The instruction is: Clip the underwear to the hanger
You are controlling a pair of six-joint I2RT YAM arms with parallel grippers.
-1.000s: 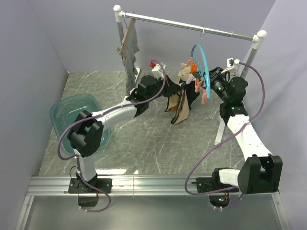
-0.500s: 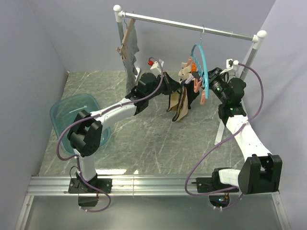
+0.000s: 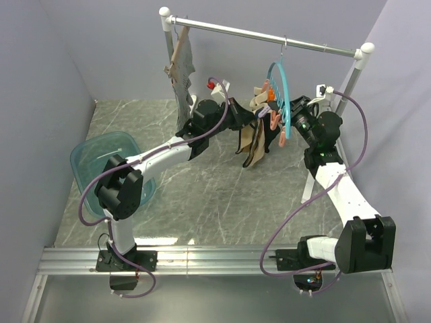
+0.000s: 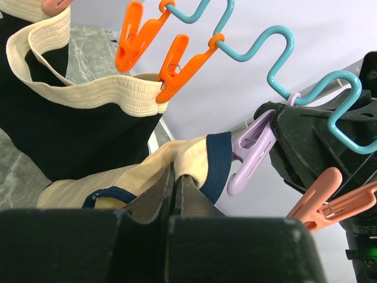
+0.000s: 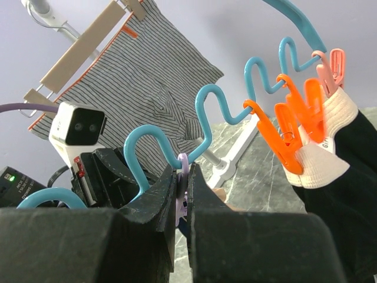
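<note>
- Teal plastic forms the hanger (image 3: 287, 91), which hangs by its hook from a metal rail (image 3: 229, 28). Orange clips (image 4: 171, 56) sit along its wavy rim next to a purple clip (image 4: 250, 150).
- Black underwear (image 4: 76, 130) with a cream waistband is already pinned by an orange clip. It hangs just beside the tan piece and crowds that side of the hoop.
- A grey striped garment (image 5: 147, 88) on a wooden hanger (image 5: 88, 41) hangs at the rail's far end, well apart. A blue-green basin (image 3: 94, 161) sits on the table by the left arm.
- The left claw (image 4: 175, 180) is pinched closed on the underwear (image 4: 191, 154), holding its dark-trimmed edge right up against the purple clip's mouth. Whether the cloth is inside the mouth cannot be made out.
- The right claw (image 5: 184, 186) is almost closed, squeezing the purple clip between its fingers.
- Since a second ago, the left arm has risen and reached further toward the hoop, bringing the underwear higher and closer to the clips. The right claw has edged slightly toward it.
</note>
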